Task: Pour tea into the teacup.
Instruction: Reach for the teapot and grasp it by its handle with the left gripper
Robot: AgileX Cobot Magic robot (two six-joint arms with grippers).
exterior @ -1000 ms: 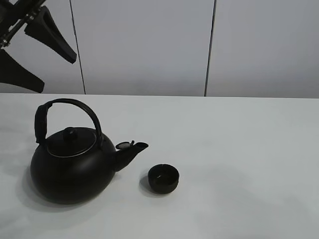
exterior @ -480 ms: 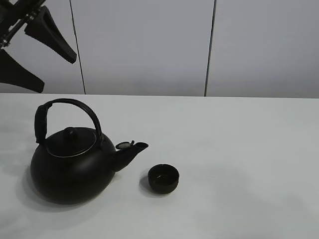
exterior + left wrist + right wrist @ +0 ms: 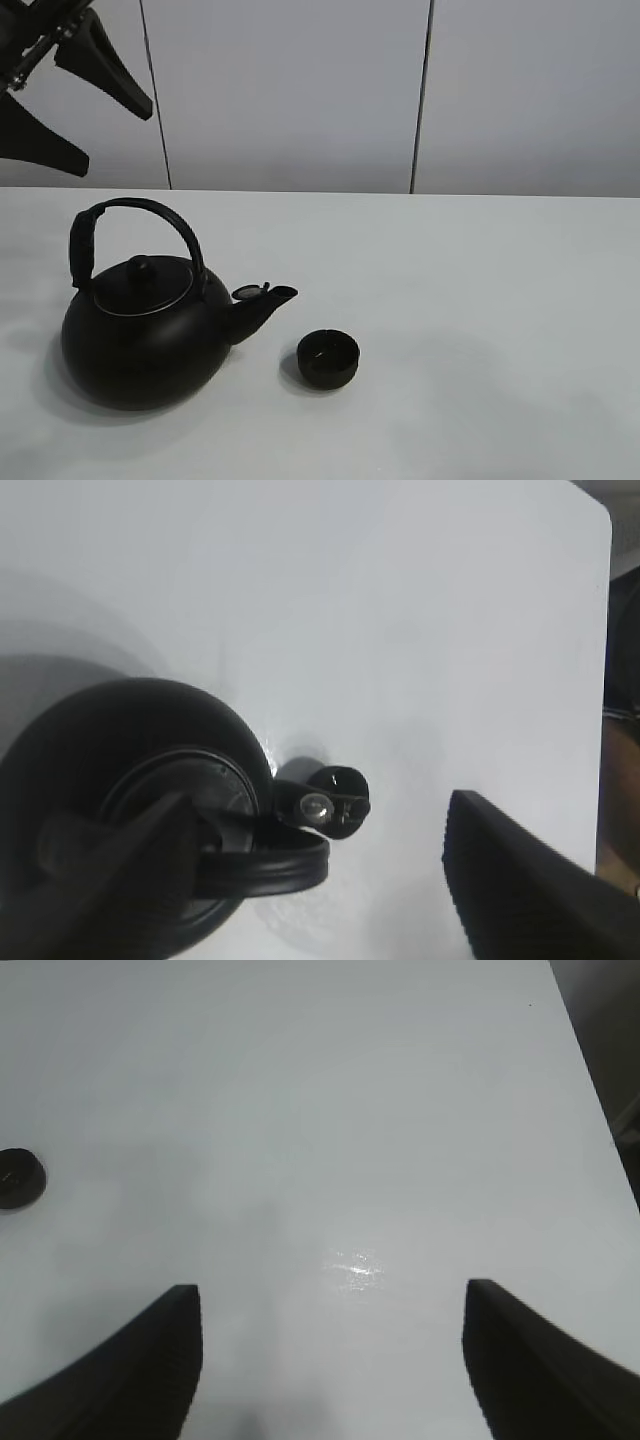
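Note:
The small matte-black teacup (image 3: 328,358) stands upright on the white table, just right of the kettle's spout (image 3: 268,300). It also shows at the edge of the right wrist view (image 3: 18,1178). The big black kettle (image 3: 145,335) with its arched handle (image 3: 135,215) stands at the left; the left wrist view looks down on it (image 3: 130,790). My left gripper (image 3: 115,142) is open and empty, high above and behind the kettle. My right gripper (image 3: 330,1295) is open and empty over bare table, well away from the teacup. It is out of the exterior view.
The white table (image 3: 480,300) carries only the kettle and the teacup. A pale panelled wall (image 3: 300,90) stands behind it. The table's edge and a dark gap show in the wrist views (image 3: 600,1080).
My left gripper has edged slightly upward. The kettle and teacup have not moved.

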